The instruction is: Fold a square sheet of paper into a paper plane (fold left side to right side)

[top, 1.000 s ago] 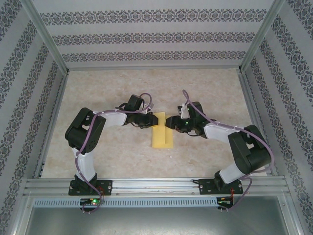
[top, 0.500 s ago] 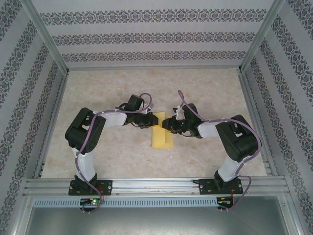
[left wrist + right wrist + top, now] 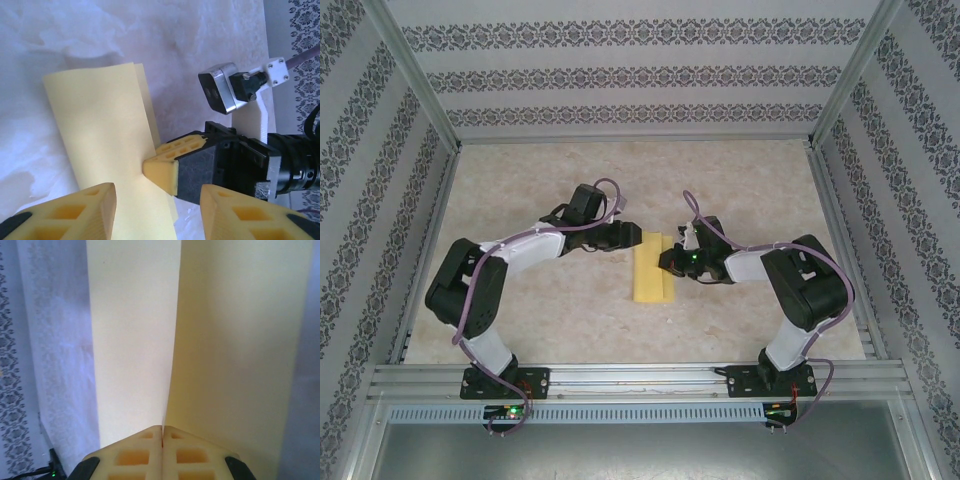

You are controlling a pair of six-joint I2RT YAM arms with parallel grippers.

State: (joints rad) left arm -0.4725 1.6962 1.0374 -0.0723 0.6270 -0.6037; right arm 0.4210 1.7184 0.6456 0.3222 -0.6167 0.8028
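Marbled table [image 3: 520,190] enclosed by patterned wallpaper walls [image 3: 620,70].

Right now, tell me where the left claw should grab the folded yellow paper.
Probably the far left corner of the folded yellow paper, coming in from the left. It lies as a narrow strip, the right claw pinches its right long edge, and the open left claw sits beside that corner.

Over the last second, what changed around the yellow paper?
The left arm's fingers opened and eased back a little from the folded yellow paper rectangle. The right arm's fingers closed on its right edge. The paper itself stayed put.
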